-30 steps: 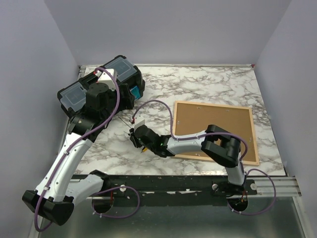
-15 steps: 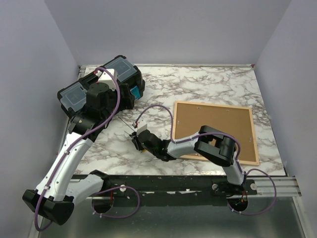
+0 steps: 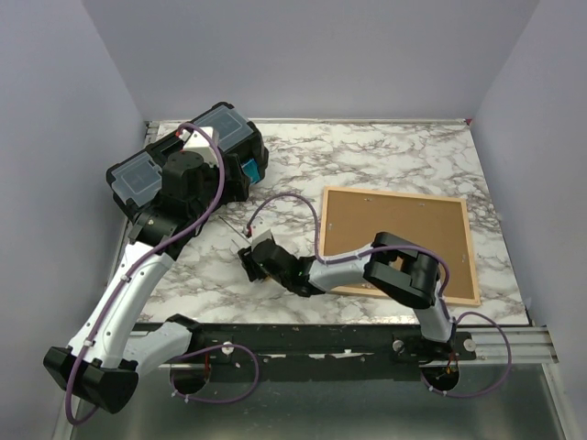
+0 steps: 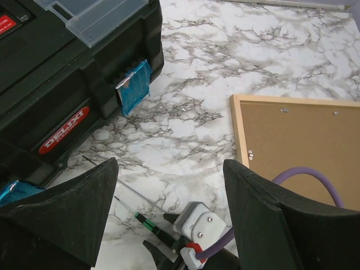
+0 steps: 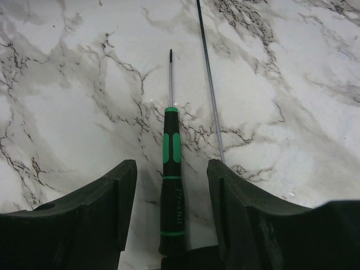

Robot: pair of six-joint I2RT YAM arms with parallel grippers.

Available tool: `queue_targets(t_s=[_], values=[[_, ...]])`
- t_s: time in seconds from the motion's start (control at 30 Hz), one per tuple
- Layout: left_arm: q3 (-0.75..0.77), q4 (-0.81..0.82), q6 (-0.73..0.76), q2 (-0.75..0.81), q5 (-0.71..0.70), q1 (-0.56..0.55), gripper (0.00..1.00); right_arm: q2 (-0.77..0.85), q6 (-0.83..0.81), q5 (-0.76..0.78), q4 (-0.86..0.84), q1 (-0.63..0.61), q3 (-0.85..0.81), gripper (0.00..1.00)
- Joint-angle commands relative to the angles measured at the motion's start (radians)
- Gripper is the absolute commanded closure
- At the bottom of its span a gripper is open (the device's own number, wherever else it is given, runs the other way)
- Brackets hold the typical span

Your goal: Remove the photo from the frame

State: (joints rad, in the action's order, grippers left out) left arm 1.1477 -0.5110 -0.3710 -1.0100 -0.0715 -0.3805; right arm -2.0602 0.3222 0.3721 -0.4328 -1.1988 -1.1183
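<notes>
Item, the frame [image 3: 470,249]: light-wood rectangle lying flat and face down on the marble worktop [image 3: 385,156], right of centre, its plain brown backing board [image 3: 404,229] uppermost and seated inside the wood rim; a few small metal fittings [image 4: 250,154] show along the board's edges, and none looks lifted. Item, the photo: not visible in any view; judged to be inside the frame under the board, so the removal proper is not yet begun. Item, the right gripper [image 3: 249,263]: low over the worktop just left of the frame, its fingers [image 5: 101,208] standing moderately apart on either side of a green-and-black screwdriver [image 5: 170,208] that lies flat on the marble, with a gap on both sides and no contact seen, so nothing is gripped. Item, a thin metal rod [image 5: 209,95]: lying on the marble just beside the screwdriver, roughly parallel to it. Item, the left gripper [image 4: 170,169]: raised near the black toolbox [image 3: 183,160] at the rear left, fingers spread wide with nothing between them. Status, as a judgement: early stage. Done: frame laid with its back accessible and the tool close by. Left: free the fittings, lift the backing board away, then draw the print out and set it clear of the frame.
</notes>
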Motion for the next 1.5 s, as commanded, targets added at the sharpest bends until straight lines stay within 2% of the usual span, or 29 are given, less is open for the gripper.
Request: queue_targets(t_s=[0.0, 0.13, 0.23, 0.37, 0.5, 0.53, 0.63, 0.8, 0.9, 1.07, 1.23, 1.37, 1.47], values=[[-0.009, 0.017, -0.006, -0.003, -0.010, 0.005, 0.23, 0.117, -0.025, 0.062, 0.143, -0.004, -0.015, 0.35], [-0.009, 0.020, -0.006, -0.001, 0.002, 0.005, 0.22, 0.303, -0.022, 0.061, 0.192, -0.005, 0.104, 0.19], [-0.013, 0.025, -0.009, 0.002, 0.015, 0.005, 0.21, 0.462, -0.015, 0.045, 0.312, -0.007, 0.173, 0.00], [-0.016, 0.032, -0.022, 0.001, 0.044, 0.005, 0.18, 0.670, 0.033, 0.067, 0.535, -0.005, 0.284, 0.00], [-0.005, 0.031, -0.035, -0.047, 0.139, 0.005, 0.06, 0.788, 0.170, 0.093, 0.881, -0.006, 0.315, 0.00], [0.002, 0.025, -0.040, -0.072, 0.169, 0.007, 0.05, 0.813, 0.232, 0.086, 0.939, -0.005, 0.319, 0.00], [0.023, 0.014, -0.053, -0.143, 0.284, 0.015, 0.04, 0.860, 0.246, -0.033, 1.025, -0.007, 0.303, 0.00], [0.030, 0.023, -0.079, -0.242, 0.430, 0.032, 0.05, 0.818, 0.270, 0.086, 1.146, -0.010, 0.230, 0.00], [0.030, 0.026, -0.091, -0.291, 0.483, 0.034, 0.06, 0.709, 0.276, 0.111, 1.182, -0.009, 0.203, 0.00], [0.023, 0.044, -0.119, -0.347, 0.566, 0.034, 0.09, 0.581, 0.280, 0.148, 1.142, -0.029, 0.187, 0.14], [-0.014, 0.113, -0.185, -0.387, 0.667, 0.034, 0.11, 0.504, 0.209, 0.111, 1.024, -0.066, 0.174, 0.16], [-0.089, 0.205, -0.275, -0.395, 0.745, 0.034, 0.13, 0.391, 0.166, 0.135, 1.015, -0.086, 0.147, 0.17], [-0.181, 0.287, -0.339, -0.368, 0.764, 0.034, 0.14, 0.352, 0.120, 0.124, 0.963, -0.091, 0.152, 0.26]])
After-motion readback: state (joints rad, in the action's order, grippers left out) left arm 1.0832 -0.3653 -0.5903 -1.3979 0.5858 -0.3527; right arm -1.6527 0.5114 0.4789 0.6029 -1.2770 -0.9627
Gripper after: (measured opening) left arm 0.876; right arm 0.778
